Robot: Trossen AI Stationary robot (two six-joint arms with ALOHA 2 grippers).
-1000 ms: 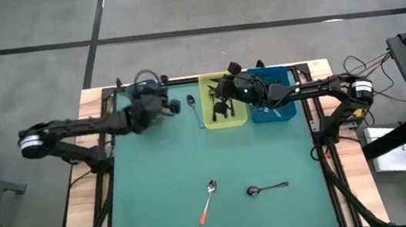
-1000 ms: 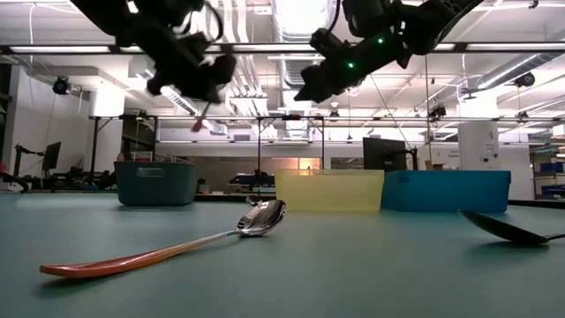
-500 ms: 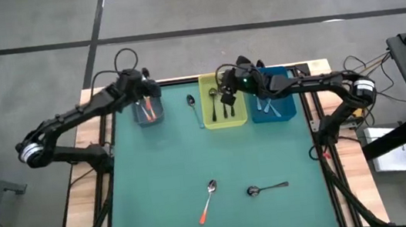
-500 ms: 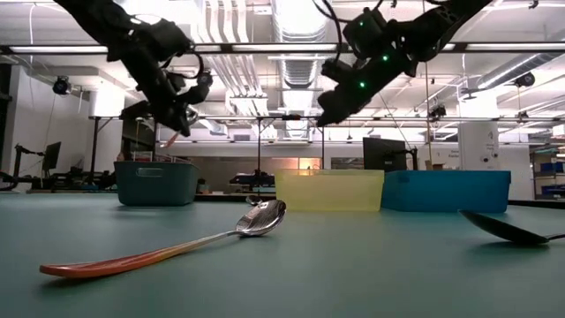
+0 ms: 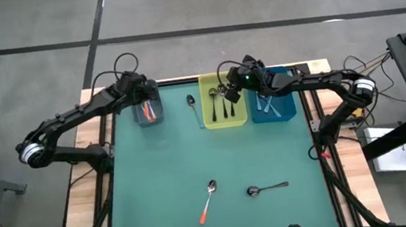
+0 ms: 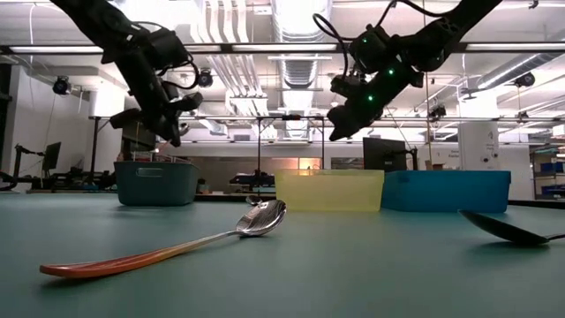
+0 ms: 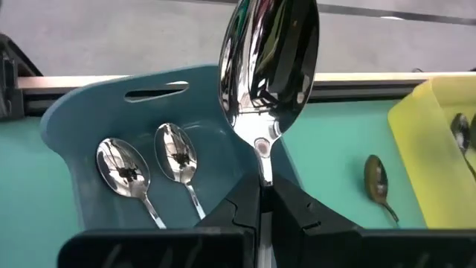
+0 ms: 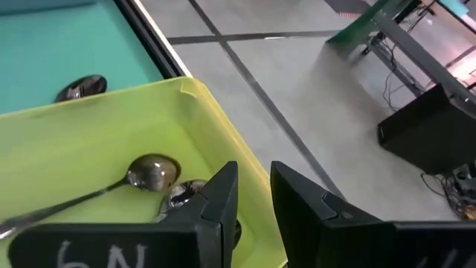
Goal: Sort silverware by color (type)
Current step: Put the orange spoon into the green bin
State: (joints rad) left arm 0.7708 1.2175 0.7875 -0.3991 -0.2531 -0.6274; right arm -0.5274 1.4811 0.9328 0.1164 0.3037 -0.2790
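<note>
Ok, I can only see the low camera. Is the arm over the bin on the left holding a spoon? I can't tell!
Observer: Yes. The left wrist view shows the left gripper shut on a spoon, with its shiny bowl sticking out by the grey-blue bin.
Operator: Is anything in that bin?
Observer: Two spoons lie in it. From above, their handles look orange.
Operator: And the other arm?
Observer: The right gripper is nearly shut above the yellow bin, which holds dark-handled spoons.
</note>
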